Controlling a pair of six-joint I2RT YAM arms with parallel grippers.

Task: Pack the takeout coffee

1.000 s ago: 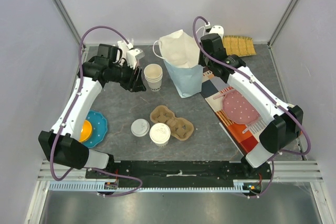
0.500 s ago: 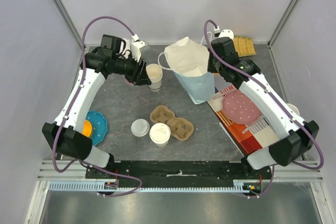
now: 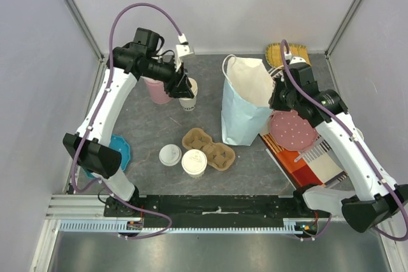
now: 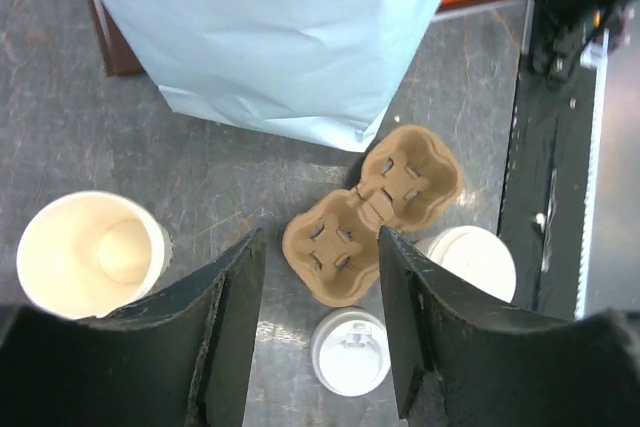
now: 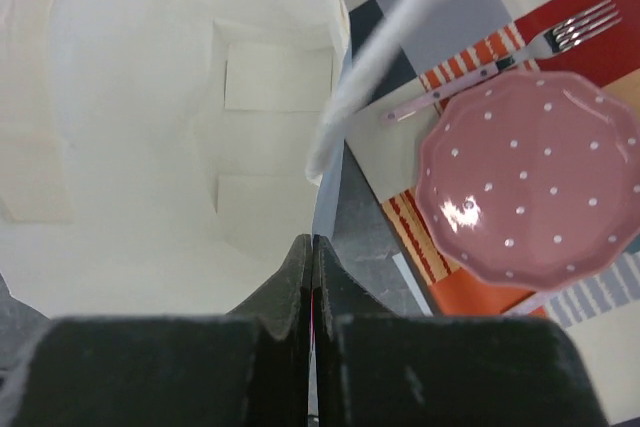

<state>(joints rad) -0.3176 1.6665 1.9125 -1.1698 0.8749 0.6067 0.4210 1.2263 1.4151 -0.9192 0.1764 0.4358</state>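
The takeout coffee point(image 3: 194, 162), a white paper cup under a round white lid, stands at the front of the table beside a brown cup carrier point(image 3: 208, 146). The left wrist view has it at the right point(image 4: 467, 262). My left gripper point(image 3: 183, 86) hovers open and holds nothing, by the stack of lidless cups point(image 3: 187, 97); between its fingers point(image 4: 320, 242) I look down on the carrier point(image 4: 372, 215) and a loose flat lid point(image 4: 348, 350). My right gripper point(image 3: 275, 99) is shut on the right rim of the open light blue paper bag point(image 3: 241, 116), its jaws point(image 5: 313, 247) pinching the edge.
The loose lid point(image 3: 170, 155) lies left of the capped cup. A pink cup point(image 3: 156, 90) stands behind the left arm. A pink dotted plate point(image 3: 292, 130) and fork point(image 5: 500, 52) rest on a striped placemat point(image 3: 306, 164). At front left lies a teal plate point(image 3: 120, 151).
The right gripper has shut on the bag's rim and drawn the bag to the right and nearer, standing it upright. The left arm has swung back over the cup stack.
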